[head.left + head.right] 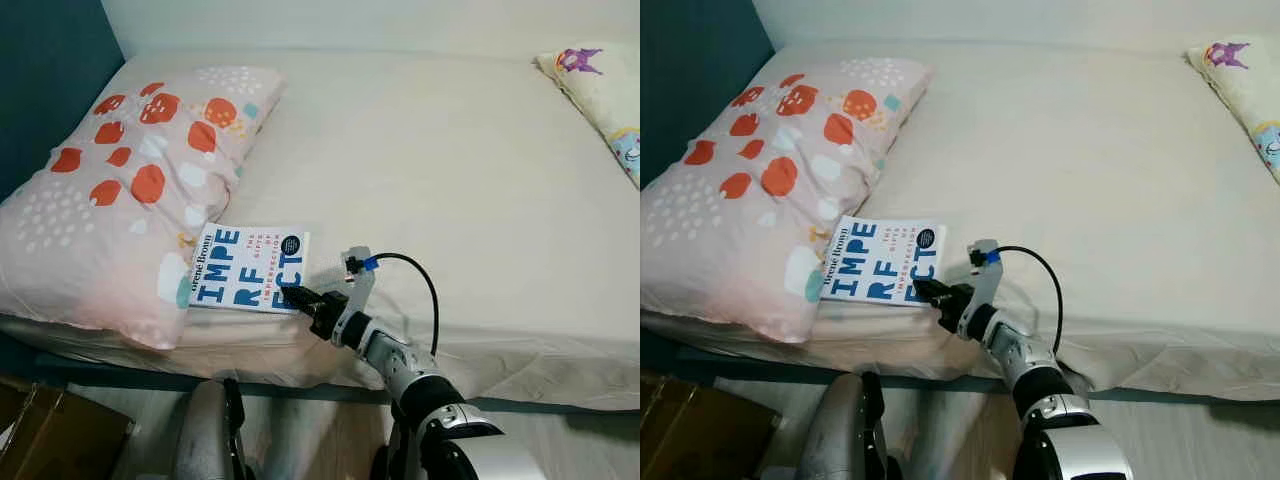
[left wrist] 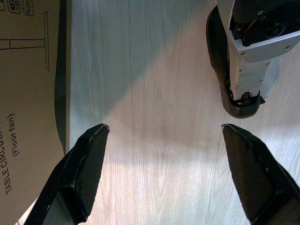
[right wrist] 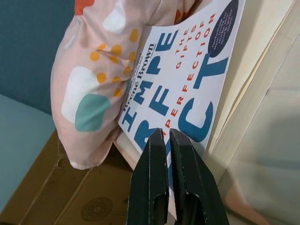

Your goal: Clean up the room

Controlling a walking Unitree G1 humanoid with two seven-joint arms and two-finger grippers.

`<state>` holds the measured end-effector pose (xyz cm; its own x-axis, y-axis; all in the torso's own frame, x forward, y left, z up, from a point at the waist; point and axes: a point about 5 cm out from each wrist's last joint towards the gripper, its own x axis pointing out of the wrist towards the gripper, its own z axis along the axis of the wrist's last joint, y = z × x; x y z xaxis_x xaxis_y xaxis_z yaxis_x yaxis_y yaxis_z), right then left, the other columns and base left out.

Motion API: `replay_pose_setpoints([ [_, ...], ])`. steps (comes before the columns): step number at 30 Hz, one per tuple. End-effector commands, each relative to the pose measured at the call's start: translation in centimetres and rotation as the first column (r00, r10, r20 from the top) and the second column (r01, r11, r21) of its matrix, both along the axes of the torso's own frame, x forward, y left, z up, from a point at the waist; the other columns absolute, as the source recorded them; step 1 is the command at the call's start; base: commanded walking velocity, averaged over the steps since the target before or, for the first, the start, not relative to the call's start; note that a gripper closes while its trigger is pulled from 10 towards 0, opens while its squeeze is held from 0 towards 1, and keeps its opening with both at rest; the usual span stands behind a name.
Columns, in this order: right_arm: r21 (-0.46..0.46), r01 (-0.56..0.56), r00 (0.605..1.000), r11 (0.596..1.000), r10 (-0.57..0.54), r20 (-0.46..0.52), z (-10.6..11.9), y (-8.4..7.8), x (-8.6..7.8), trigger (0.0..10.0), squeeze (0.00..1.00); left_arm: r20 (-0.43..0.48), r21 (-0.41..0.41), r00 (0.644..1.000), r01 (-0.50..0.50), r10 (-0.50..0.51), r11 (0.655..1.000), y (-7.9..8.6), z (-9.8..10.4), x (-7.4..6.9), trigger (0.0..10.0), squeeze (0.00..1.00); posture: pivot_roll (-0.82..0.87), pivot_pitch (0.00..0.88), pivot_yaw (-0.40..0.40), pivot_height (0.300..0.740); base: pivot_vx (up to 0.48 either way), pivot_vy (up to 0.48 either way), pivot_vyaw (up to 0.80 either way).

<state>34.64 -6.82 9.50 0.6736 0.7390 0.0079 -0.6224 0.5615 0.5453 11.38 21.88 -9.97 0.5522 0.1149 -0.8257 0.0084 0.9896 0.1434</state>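
Bed: 1, wide, cream sheet smooth across the top, creased where it hung over the near edge. Dark teal frame rail ran under the near edge. Headboard: deep teal at the left of the bed; a pale wall stood behind it. Floor: light grey wood-grain boards, partly in shadow. Carton: brown cardboard, printed "Floor fan", on the floor at the left, below the bed.
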Motion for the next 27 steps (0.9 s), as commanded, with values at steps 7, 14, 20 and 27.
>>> replay_pose_setpoints([
  [7,0.261,0.096,0.955,0.961,-0.163,0.248,6.6,-3.1,2.4,10.0,0.0,-0.052,-0.02,0.999,0.005,-0.006,1.0,-0.7,-0.6,-1.3,10.0,0.0,0.14,0.264,-0.033,0.52,0.0,0.0,0.0],
  [14,0.267,-0.059,0.958,0.962,-0.021,0.285,6.7,-1.7,1.4,10.0,0.0,-0.055,-0.026,0.998,0.007,-0.008,1.0,-1.0,-0.6,-1.3,10.0,0.0,0.12,0.256,-0.04,0.52,0.0,0.0,0.0],
  [20,0.233,-0.198,0.94,0.952,0.117,0.321,6.1,-0.7,0.1,10.0,0.0,-0.054,-0.029,0.999,0.004,-0.006,1.0,-1.3,-0.6,-1.0,10.0,0.0,0.11,0.232,-0.051,0.52,0.0,0.0,0.0],
  [27,0.094,-0.427,0.879,0.9,0.388,0.276,3.7,1.6,-3.1,10.0,0.0,-0.056,-0.033,0.998,-0.001,-0.001,0.999,-1.6,-0.6,-0.7,10.0,0.0,0.1,0.23,-0.056,0.52,0.0,0.0,0.0],
])
